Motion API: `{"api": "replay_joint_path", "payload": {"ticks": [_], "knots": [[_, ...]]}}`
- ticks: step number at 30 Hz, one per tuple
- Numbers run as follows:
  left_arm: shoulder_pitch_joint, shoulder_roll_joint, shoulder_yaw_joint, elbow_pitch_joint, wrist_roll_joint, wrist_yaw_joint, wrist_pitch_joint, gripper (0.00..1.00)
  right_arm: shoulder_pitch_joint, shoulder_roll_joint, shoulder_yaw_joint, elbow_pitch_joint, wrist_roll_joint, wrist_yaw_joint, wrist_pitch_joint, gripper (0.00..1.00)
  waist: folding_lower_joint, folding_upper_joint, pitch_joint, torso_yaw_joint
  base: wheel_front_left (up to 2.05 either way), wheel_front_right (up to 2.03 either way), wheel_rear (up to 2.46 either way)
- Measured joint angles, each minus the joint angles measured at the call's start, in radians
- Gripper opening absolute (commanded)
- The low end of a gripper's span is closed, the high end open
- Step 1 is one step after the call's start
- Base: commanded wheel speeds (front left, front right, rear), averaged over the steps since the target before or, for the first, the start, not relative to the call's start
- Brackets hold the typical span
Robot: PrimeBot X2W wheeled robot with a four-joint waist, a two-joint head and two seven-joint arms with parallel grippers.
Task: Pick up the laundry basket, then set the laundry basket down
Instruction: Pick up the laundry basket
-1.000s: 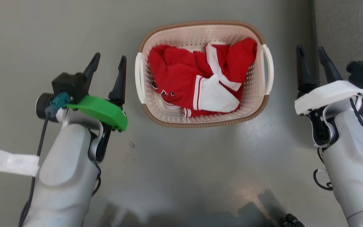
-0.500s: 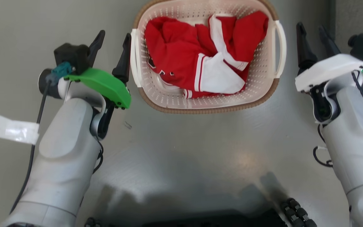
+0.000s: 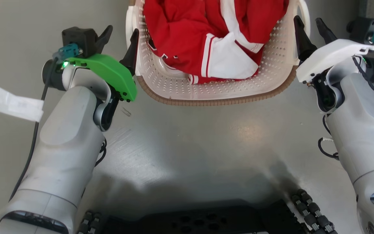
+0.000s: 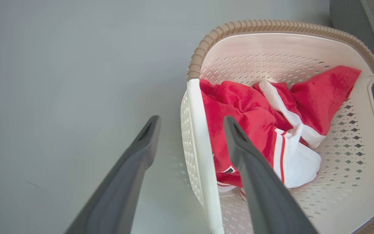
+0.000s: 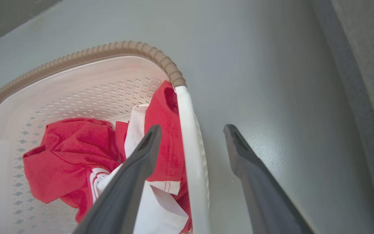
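Pale grey forearms (image 3: pixel 67 146), black cables (image 3: pixel 372 86); green cover (image 3: pixel 109 73) behind left gripper (image 3: pixel 122 30), white cover (image 3: pixel 330 55) behind right gripper (image 3: pixel 307 19).

Left end effector (image 3: pixel 122 30), right end effector (image 3: pixel 307 19), now straddling laundry basket (image 3: pixel 219 100) handles

You find nothing legible here. The red and white garment (image 3: pixel 187 39) in the laundry basket (image 3: pixel 213 94) carries a small dark mark near its left edge, too small to read. The white strip (image 3: pixel 10 104) on the left shows only faint, blurred marks.
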Motion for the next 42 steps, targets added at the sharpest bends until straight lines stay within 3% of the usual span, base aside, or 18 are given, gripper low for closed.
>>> {"api": "replay_joint_path", "payload": {"ticks": [27, 28, 29, 30, 31, 32, 33, 42], "knots": [[-0.14, -0.001, -0.111, 0.127, -0.142, -0.003, 0.067, 1.0, -0.154, 0.028, 0.028, 0.177, 0.01, 0.009, 0.003, 1.0, -0.0001, 0.0, 0.11, -0.014, 0.0, 0.0, 0.0], [-0.143, -0.001, -0.114, 0.129, -0.143, -0.003, 0.067, 1.0, -0.158, 0.029, 0.03, 0.181, 0.01, 0.009, 0.003, 0.91, -0.0001, 0.0, 0.111, -0.015, 0.0, 0.0, 0.0], [-0.146, -0.001, -0.118, 0.132, -0.144, -0.003, 0.067, 1.0, -0.161, 0.03, 0.032, 0.185, 0.01, 0.009, 0.0, 0.69, -0.0001, 0.0, 0.111, -0.015, 0.0, 0.0, 0.0], [-0.15, -0.001, -0.121, 0.134, -0.153, -0.003, 0.067, 0.91, -0.165, 0.03, 0.034, 0.189, 0.011, 0.009, -0.006, 0.48, -0.0001, 0.0, 0.112, -0.015, 0.0, 0.0, 0.0], [-0.153, -0.001, -0.124, 0.136, -0.163, -0.003, 0.067, 0.69, -0.169, 0.03, 0.035, 0.193, 0.011, 0.009, -0.006, 0.33, -0.0001, 0.0, 0.112, -0.016, 0.0, 0.0, 0.0], [-0.155, -0.002, -0.127, 0.138, -0.169, -0.002, 0.067, 0.28, -0.173, 0.03, 0.037, 0.197, 0.011, 0.009, -0.006, 0.21, -0.0001, 0.0, 0.113, -0.016, 0.0, 0.0, 0.0], [-0.157, -0.002, -0.129, 0.14, -0.17, -0.002, 0.067, 0.0, -0.175, 0.03, 0.04, 0.2, 0.012, 0.01, -0.007, 0.02, -0.0001, 0.0, 0.113, -0.016, 0.0, 0.0, 0.0], [-0.178, -0.014, -0.154, 0.171, -0.205, 0.012, 0.057, 0.0, -0.189, 0.05, 0.063, 0.234, 0.018, 0.021, -0.033, 0.0, -0.0001, 0.0, 0.102, -0.015, 0.0, 0.0, 0.0]]}}
